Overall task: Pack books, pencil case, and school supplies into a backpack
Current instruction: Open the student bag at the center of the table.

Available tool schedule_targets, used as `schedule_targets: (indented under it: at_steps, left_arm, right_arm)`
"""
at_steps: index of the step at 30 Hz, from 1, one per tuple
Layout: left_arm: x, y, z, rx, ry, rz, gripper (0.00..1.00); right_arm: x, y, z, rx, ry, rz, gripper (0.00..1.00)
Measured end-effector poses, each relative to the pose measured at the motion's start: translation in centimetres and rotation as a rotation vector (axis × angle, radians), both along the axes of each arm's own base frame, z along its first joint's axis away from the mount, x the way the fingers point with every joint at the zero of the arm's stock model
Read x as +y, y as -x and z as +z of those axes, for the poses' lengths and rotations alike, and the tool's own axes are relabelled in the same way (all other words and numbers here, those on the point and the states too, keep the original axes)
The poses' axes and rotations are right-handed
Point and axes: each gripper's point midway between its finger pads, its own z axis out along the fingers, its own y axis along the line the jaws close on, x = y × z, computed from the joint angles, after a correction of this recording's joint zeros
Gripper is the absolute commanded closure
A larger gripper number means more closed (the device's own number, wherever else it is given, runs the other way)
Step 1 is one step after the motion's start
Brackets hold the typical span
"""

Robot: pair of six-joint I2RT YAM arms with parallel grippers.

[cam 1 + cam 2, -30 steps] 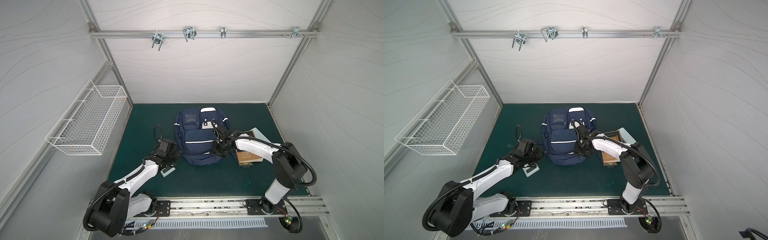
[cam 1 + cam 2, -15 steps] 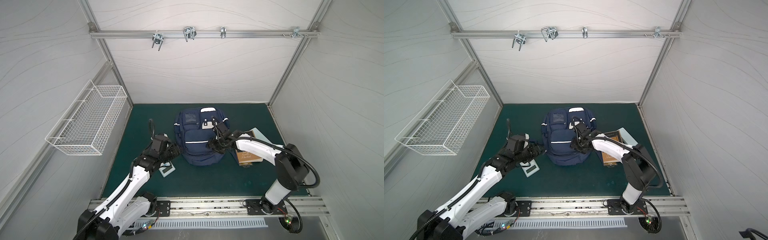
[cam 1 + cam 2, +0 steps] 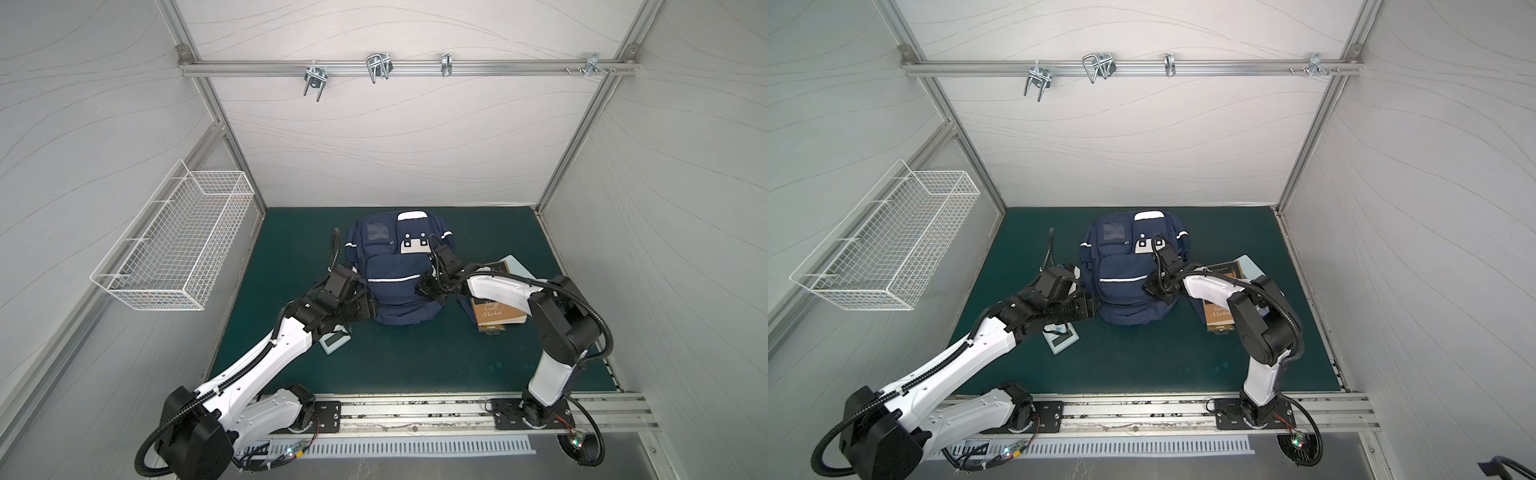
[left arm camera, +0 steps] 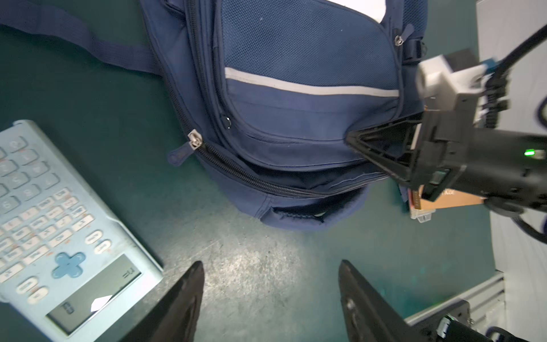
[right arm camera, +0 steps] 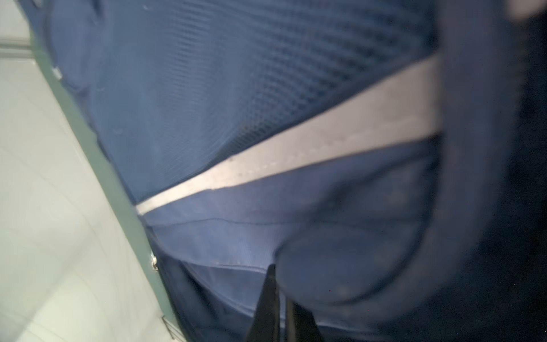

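Backpack (image 3: 395, 291) edge meets closed right hand (image 4: 352, 139); left hand (image 4: 270, 263) gapes over mat (image 4: 118, 103).

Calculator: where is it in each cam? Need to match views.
In a top view: calculator on the mat, half under the left arm.
In a top view: same spot.
Left wrist: close up, keys and screen showing.
Right wrist: not in it.
Shared landmark: backpack's white stripe.
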Motion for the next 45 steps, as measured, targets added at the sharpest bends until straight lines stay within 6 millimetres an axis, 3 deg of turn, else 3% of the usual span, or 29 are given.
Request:
schedule_targets:
  at_steps: [9, 12, 18, 25, 30, 33, 34, 36, 39, 44, 45]
  left_arm:
    - [-1.9, -0.9, -0.3, -0.023, -0.102, -0.066, 0.23]
    - [-3.1, -1.9, 0.0, -0.061, -0.129, -0.092, 0.2]
    - [-5.5, -3.6, -0.9, -0.114, -0.16, -0.142, 0.13]
    - [-8.9, -4.0, -1.6, -0.185, -0.23, -0.237, 0.06]
    - [-9.3, -4.6, -2.0, -0.232, -0.298, -0.255, 0.07]
    - [-9.3, -5.8, -2.1, -0.257, -0.361, -0.247, 0.2]
    - [-9.6, -6.4, -2.0, -0.266, -0.382, -0.249, 0.31]
    - [-10.0, -7.3, -1.9, -0.28, -0.408, -0.248, 0.63]
    - [-10.8, -7.8, -1.7, -0.295, -0.422, -0.265, 0.96]
    - [-10.9, -7.9, -1.4, -0.312, -0.442, -0.286, 1.0]
    - [-10.9, -7.9, -1.3, -0.314, -0.443, -0.291, 1.0]
  right_arm:
    - [0.7, -1.7, 7.8, -0.144, -0.077, 0.06, 1.0]
    - [0.5, -1.6, 9.3, -0.159, -0.111, 0.066, 1.0]
    - [0.4, -1.4, 9.3, -0.137, -0.137, 0.076, 1.0]
    - [-0.1, -1.6, 9.5, -0.117, -0.166, 0.075, 1.0]
    - [-0.2, -1.6, 10.0, -0.111, -0.184, 0.072, 1.0]
    - [-0.2, -1.5, 10.1, -0.107, -0.193, 0.07, 1.0]
    - [-0.2, -1.5, 10.2, -0.107, -0.194, 0.071, 1.0]
    - [-0.3, -1.4, 10.2, -0.108, -0.195, 0.07, 1.0]
    - [-0.4, -1.3, 10.3, -0.116, -0.199, 0.069, 1.0]
    - [-0.7, -1.3, 10.9, -0.127, -0.21, 0.068, 1.0]
    - [-0.7, -1.3, 10.9, -0.128, -0.21, 0.067, 0.91]
